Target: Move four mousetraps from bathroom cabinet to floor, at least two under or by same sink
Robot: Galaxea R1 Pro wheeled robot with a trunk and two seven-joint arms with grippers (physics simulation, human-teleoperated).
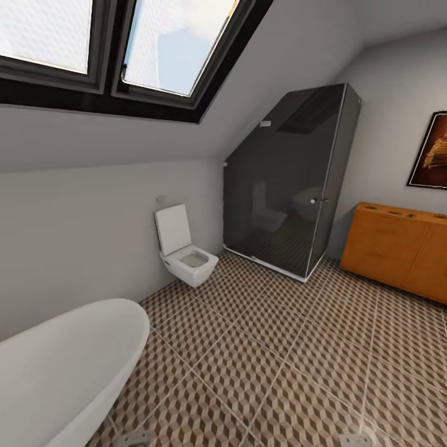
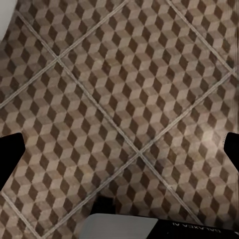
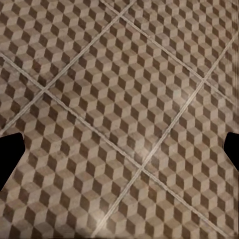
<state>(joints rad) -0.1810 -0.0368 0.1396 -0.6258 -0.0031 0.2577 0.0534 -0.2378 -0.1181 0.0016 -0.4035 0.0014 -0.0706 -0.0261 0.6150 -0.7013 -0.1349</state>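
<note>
Still approaching: the cabinet (image 1: 397, 251) stands right of the dark shower (image 1: 288, 180), small dark objects on its top (possibly the mousetraps; too small to tell). We judge them light, stiff, best pinched by the board edges. Both claws (image 2: 119, 149) (image 3: 119, 149) gape wide, empty.

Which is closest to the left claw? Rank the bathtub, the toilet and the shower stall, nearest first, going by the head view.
1. Bathtub: low on the left, just beside the left claw.
2. Toilet: midway back, left of centre.
3. Shower stall: dark glass, at the far end, right of the toilet.
</note>
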